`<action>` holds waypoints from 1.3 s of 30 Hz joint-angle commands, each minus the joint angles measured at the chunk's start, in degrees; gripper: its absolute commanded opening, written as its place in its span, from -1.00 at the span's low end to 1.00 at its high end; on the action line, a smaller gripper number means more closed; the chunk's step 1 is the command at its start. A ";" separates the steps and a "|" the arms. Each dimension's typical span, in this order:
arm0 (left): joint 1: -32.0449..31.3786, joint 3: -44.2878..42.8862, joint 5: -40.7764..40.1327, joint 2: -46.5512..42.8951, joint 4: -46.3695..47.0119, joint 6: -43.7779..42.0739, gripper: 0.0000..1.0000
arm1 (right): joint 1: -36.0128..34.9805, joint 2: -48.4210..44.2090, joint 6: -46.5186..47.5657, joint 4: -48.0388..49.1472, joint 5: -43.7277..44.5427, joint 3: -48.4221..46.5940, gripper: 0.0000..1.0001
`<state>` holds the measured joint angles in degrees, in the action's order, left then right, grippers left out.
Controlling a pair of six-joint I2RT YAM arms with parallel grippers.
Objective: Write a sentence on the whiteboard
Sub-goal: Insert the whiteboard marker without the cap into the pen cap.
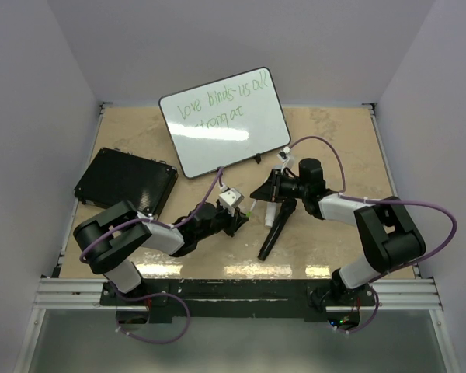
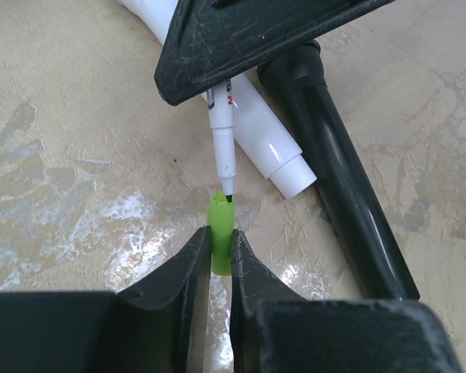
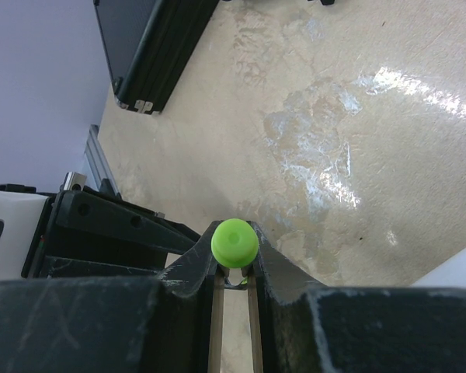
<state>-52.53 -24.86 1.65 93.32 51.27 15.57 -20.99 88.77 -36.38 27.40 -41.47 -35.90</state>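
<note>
Whiteboard (image 1: 225, 124) sits askew at your twelve o'clock on the bench (image 1: 334, 132), the green sentence (image 1: 217, 102) across its upper half. Your left end effector (image 2: 220, 241) pinches a green cap (image 2: 218, 214); your right end effector (image 3: 234, 242) is clamped on the marker (image 2: 221, 132), whose tip meets the cap's mouth.

Robot lab bench, a boxed-in test cell. Left arm (image 1: 132, 233) and right arm (image 1: 380, 233) are bolted side by side to an aluminium rail (image 1: 241, 294) at the near edge of the table (image 1: 334, 148), with purple cables (image 1: 435, 210) looping loose off both. Plain pale walls (image 1: 241, 47) close the table in at back and both sides. The tabletop is a mottled beige sheet, glossy in patches. Props on it: a whiteboard (image 1: 241, 140) propped at the back and a black pad (image 1: 124, 180) at left. Each wrist carries its own camera view.
</note>
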 commanded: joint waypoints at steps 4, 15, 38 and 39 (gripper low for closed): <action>-0.03 -1.86 -0.16 -0.07 2.96 0.77 -1.00 | -0.36 0.35 1.22 0.55 0.69 -2.24 -1.00; -0.03 -1.59 0.55 0.11 2.96 0.60 -1.00 | 0.07 -1.06 2.37 -1.12 -0.27 -4.18 -1.00; -0.03 -2.73 -0.07 0.11 2.88 0.69 -1.00 | 1.48 0.09 1.93 -0.42 -0.63 -3.21 -1.00; -0.03 -2.82 -0.16 0.28 2.88 0.69 -1.00 | 1.31 0.09 1.93 -0.33 -0.80 -3.21 -1.00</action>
<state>-52.53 -25.32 1.87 93.58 51.31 15.73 -19.14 88.82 -34.92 26.06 -41.54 -37.93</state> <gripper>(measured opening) 0.179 0.166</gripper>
